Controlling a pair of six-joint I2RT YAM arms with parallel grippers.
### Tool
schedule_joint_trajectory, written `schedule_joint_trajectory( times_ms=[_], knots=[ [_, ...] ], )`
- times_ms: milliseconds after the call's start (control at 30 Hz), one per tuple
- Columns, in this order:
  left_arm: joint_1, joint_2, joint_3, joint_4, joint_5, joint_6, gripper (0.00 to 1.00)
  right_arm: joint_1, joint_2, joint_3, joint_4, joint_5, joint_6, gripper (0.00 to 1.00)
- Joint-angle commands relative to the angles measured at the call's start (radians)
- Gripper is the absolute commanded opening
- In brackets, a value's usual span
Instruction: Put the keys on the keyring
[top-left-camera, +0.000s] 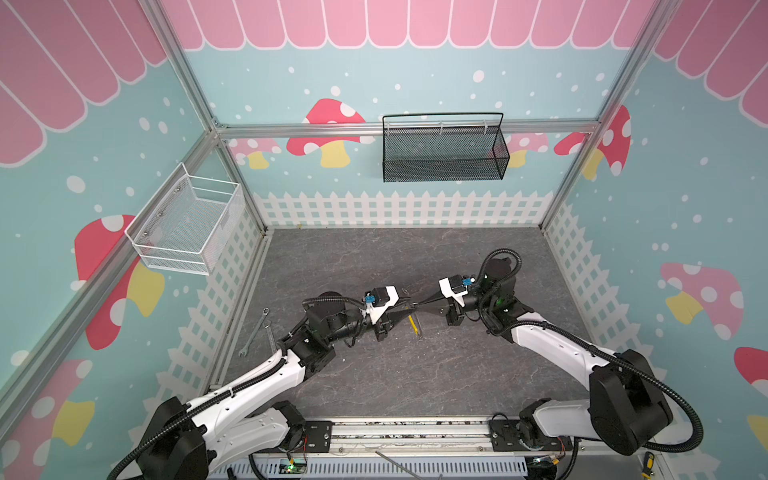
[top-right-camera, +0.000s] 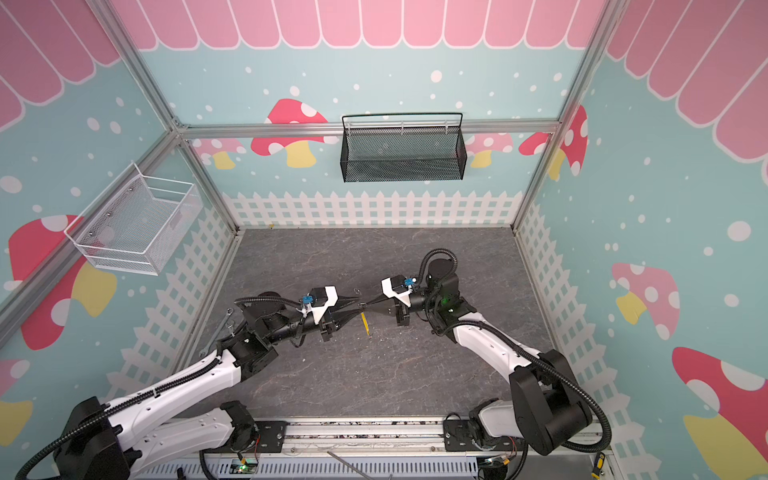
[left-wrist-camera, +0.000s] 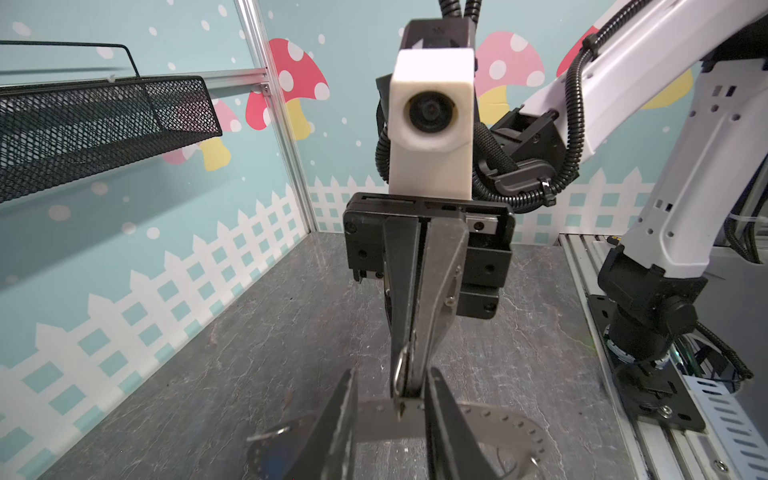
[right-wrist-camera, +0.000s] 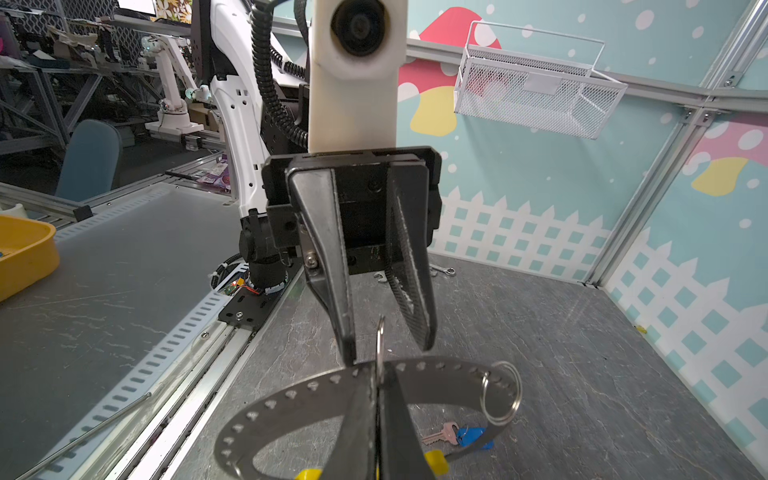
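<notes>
While the right end effector (left-wrist-camera: 405, 386) is clamped shut on the keyring (right-wrist-camera: 440, 376) above the bench (right-wrist-camera: 582, 374), the left end effector (right-wrist-camera: 386, 350) faces it partly open, seemingly empty. The blue-headed key (right-wrist-camera: 471, 436) shows below the strap, unthreaded. Closing the left end effector on the keyring likely comes next and calls for a fine pinch.

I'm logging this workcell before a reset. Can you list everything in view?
keyring: one, silver rings on a grey-brown dotted strap with yellow segments, mid-air at centre
keys: apparently two, blue-headed and pinkish, below the strap
wrench: at least one, silver, table's left edge
black mesh basket: one, black, back wall
white mesh basket: one, white, left wall
table: one, grey stone pattern
left gripper: one, black, open, centre
right gripper: one, black, shut on the keyring
</notes>
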Motion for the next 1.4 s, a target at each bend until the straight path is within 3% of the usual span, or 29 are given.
schedule_joint_trajectory(
  times_ms=[0, 167, 467, 867, 1267, 1367],
  knots=[
    [0.006, -0.022, -0.008, -0.037, -0.012, 0.030, 0.23, 0.008, -0.016, 0.019, 0.040, -0.011, 0.002, 0.02],
    [0.006, 0.001, 0.012, -0.048, 0.015, 0.035, 0.16, 0.008, -0.012, 0.020, 0.048, -0.014, 0.009, 0.02],
    [0.006, 0.037, 0.037, -0.047, 0.046, 0.043, 0.15, 0.008, -0.010, 0.017, 0.050, -0.023, 0.014, 0.03],
    [0.005, 0.037, 0.058, -0.066, 0.063, 0.054, 0.07, 0.008, 0.011, 0.022, 0.026, -0.033, 0.001, 0.04],
    [0.000, 0.050, 0.078, -0.099, 0.061, 0.081, 0.11, 0.011, 0.022, 0.037, -0.044, -0.027, -0.061, 0.05],
    [0.000, 0.055, 0.080, -0.099, 0.062, 0.084, 0.09, 0.011, 0.021, 0.041, -0.045, -0.032, -0.060, 0.06]
  ],
)
